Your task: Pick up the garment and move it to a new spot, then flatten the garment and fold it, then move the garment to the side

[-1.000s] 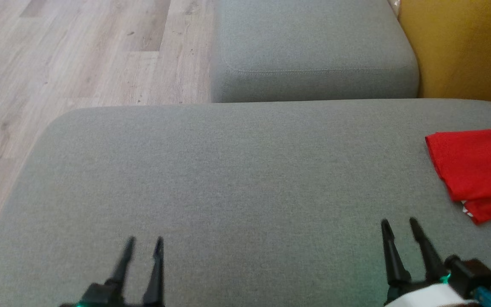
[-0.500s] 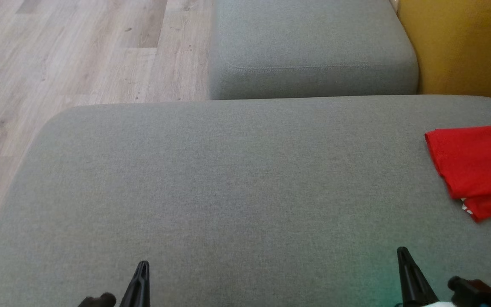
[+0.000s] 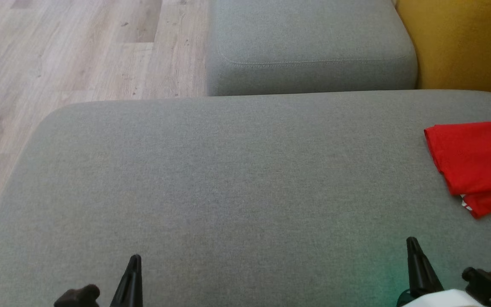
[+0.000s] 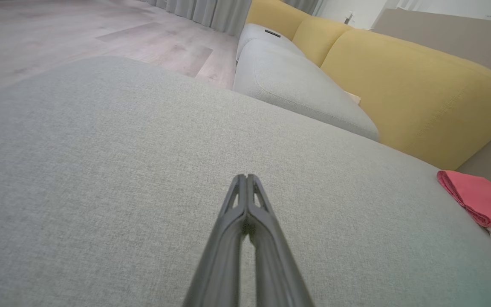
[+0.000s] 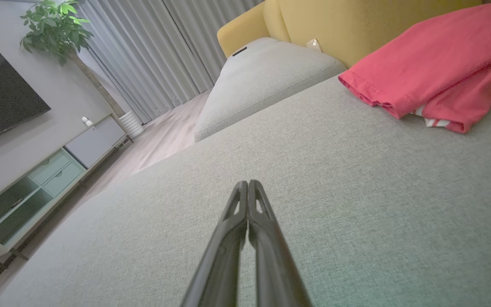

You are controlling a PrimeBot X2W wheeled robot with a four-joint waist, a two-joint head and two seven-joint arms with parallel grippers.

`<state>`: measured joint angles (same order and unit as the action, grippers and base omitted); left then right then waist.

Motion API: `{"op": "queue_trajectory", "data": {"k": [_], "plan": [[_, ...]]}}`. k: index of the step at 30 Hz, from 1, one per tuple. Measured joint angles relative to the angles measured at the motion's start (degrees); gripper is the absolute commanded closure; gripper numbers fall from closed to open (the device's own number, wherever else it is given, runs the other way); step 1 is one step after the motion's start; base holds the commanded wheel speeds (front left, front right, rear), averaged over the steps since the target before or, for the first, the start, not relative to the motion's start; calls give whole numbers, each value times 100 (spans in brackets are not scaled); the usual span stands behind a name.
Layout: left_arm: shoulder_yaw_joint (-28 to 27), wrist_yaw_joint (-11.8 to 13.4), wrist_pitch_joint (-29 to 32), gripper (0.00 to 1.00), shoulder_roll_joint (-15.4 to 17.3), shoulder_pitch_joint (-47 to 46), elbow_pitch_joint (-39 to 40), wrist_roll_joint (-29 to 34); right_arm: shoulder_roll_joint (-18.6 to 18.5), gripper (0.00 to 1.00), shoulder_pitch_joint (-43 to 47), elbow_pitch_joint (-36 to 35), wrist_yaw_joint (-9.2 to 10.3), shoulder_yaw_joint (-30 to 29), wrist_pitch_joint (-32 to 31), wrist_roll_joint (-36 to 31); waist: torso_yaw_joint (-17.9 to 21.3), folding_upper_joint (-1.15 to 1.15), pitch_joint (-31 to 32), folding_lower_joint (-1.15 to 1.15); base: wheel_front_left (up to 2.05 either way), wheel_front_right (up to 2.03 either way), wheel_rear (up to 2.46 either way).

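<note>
Looks basically done to me: the red garment (image 3: pixel 475 164) sits folded at the right edge of the sofa seat (image 3: pixel 228 179), while the left hand (image 3: pixel 135 258) and right hand (image 3: pixel 411 241) are pinched shut on nothing, well apart from it.

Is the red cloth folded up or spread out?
Folded: the red cloth garment lies doubled over in layers on the grey fabric cushion.

Wide grey sofa cushion (image 3: pixel 237 170), woven fabric, rounded corners. Red garment (image 3: pixel 478 164) lies directly on it at far right, loosely folded in layers, white bit showing at near corner. A second grey cushion (image 3: pixel 309 42) butts against its far edge. Wood floor (image 3: pixel 58 55) at left.
</note>
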<state>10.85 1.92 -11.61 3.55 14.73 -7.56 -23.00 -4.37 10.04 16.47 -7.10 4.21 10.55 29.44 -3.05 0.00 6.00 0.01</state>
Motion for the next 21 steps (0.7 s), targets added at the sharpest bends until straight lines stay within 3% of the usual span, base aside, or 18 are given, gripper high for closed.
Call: {"op": "queue_trajectory", "data": {"k": [21], "plan": [[-216,-196,296,100,24,-323,-172,-1495,21,100,-263,-5,0,-237,-352,1300,63,0,-128,0,0,0,0]]}}
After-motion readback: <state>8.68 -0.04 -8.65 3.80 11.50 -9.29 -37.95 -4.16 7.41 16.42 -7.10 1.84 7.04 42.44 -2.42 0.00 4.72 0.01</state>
